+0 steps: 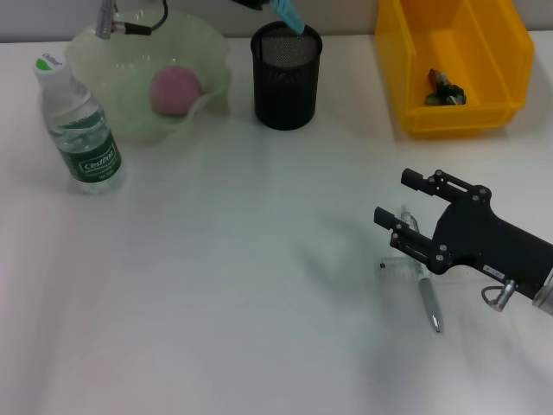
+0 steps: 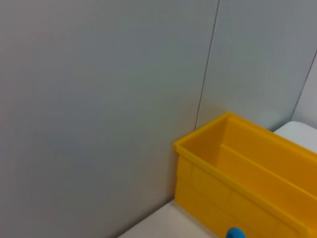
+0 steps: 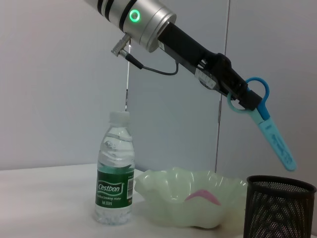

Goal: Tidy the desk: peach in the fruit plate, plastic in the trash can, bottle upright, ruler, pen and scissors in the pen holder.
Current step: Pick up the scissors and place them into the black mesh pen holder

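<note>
The step in hand was stowing the scissors (image 3: pixel 270 126): the left hand (image 3: pixel 240 96) held them by the handles, tip down, above the pen holder (image 1: pixel 286 76) and not yet inside. Next, I judged, came lowering and release. The right hand (image 1: pixel 404 212) hovered, fingers parted, over the pen (image 1: pixel 427 299) and ruler (image 1: pixel 399 266) on the tabletop (image 1: pixel 242 285).
</note>
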{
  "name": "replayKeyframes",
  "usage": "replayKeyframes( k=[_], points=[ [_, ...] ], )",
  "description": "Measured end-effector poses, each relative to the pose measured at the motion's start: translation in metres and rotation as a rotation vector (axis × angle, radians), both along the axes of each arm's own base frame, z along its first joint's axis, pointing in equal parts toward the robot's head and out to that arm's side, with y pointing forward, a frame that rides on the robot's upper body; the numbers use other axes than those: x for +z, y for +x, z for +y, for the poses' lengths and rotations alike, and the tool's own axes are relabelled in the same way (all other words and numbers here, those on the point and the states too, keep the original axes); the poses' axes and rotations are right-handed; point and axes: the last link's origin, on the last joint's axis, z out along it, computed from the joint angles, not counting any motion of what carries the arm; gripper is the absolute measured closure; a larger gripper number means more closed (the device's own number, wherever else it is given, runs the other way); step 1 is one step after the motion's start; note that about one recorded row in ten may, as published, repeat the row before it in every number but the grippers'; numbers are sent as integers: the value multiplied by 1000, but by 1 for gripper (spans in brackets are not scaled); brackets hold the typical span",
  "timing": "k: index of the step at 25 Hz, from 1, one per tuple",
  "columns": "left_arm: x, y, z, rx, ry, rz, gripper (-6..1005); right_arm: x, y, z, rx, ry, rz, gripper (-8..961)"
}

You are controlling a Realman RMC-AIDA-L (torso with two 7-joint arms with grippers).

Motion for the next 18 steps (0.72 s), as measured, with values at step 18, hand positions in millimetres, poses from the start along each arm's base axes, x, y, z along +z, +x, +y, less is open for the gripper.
replayKeyframes(
  k=[18],
  points=[
    [0, -2, 1, -8, -1, 16, 898, 0, -3, 8, 8, 2, -11, 344]
  ],
)
